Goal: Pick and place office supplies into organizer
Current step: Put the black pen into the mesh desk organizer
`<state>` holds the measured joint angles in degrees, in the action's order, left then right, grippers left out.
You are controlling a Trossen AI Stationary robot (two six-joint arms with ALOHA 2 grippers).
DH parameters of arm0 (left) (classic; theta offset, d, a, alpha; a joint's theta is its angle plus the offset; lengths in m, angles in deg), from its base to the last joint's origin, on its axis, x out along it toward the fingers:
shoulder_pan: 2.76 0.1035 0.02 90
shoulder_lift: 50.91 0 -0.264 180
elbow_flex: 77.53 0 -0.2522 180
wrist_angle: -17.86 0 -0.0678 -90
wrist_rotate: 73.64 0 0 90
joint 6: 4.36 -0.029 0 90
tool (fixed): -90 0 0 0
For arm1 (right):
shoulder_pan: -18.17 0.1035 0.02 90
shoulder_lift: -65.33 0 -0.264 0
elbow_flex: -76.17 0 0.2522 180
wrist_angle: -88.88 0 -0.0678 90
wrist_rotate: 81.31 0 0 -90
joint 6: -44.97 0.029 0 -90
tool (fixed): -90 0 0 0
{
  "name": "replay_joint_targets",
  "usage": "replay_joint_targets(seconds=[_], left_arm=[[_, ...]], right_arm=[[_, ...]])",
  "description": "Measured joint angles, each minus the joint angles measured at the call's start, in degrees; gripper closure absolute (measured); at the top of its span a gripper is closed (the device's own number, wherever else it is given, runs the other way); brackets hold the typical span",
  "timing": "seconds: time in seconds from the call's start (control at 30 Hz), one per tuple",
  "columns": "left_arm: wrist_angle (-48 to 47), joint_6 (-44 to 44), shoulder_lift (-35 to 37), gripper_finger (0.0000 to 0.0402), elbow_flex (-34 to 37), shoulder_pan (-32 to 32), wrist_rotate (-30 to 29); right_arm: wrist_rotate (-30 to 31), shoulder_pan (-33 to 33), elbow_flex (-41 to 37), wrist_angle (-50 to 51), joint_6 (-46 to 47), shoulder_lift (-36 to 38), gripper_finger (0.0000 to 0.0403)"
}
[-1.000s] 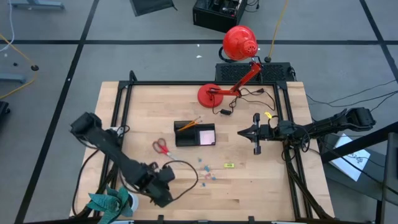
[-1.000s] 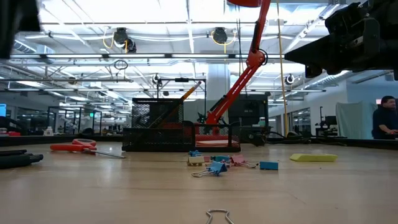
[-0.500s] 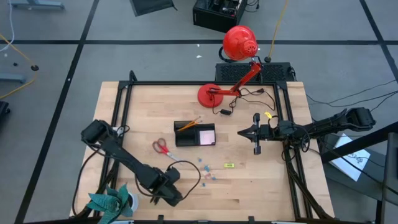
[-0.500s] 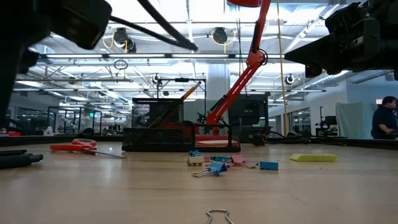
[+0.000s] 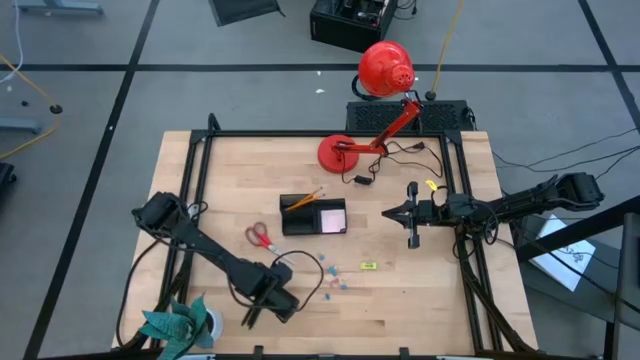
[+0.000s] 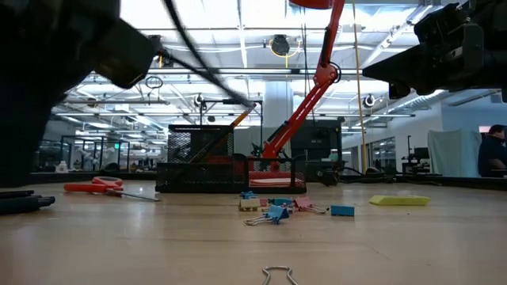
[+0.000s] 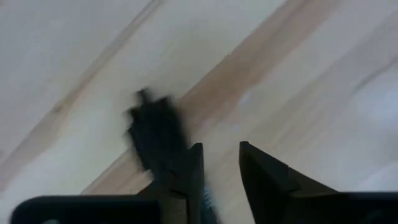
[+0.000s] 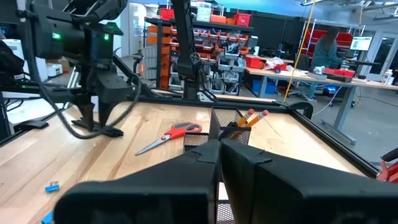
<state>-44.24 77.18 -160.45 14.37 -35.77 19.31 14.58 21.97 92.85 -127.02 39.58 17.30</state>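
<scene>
Left gripper (image 5: 252,314) nearer, partly blurred

- From above, even light falls on the pale wooden counter (image 5: 420,290), with only faint, soft shadows.
- At counter height, bright ceiling strip lights (image 6: 238,20) glare white; a dark arm (image 6: 55,71) looms close and smeared.
- The left wrist view is heavily blurred: wood grain streaks, and a dark smudge (image 7: 155,134) has no clear outline.
- The right wrist view is sharp across the room, while its own fingers (image 8: 205,171) sit soft.
</scene>
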Motion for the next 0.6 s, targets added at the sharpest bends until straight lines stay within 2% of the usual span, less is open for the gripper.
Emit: replay_joint_targets(seconds=[0.27, 0.6], left_arm=[[-2.5, 1.1, 0.0, 0.0216, 0.0, 0.4, 2.1], [-1.1, 0.7, 0.0, 0.0206, 0.0, 0.4, 0.5]], right_arm=[[0.0, 0.0, 0.0, 0.5, 0.0, 0.0, 0.0394], [0.0, 0.0, 0.0, 0.8, -0.2, 0.0, 0.0394]])
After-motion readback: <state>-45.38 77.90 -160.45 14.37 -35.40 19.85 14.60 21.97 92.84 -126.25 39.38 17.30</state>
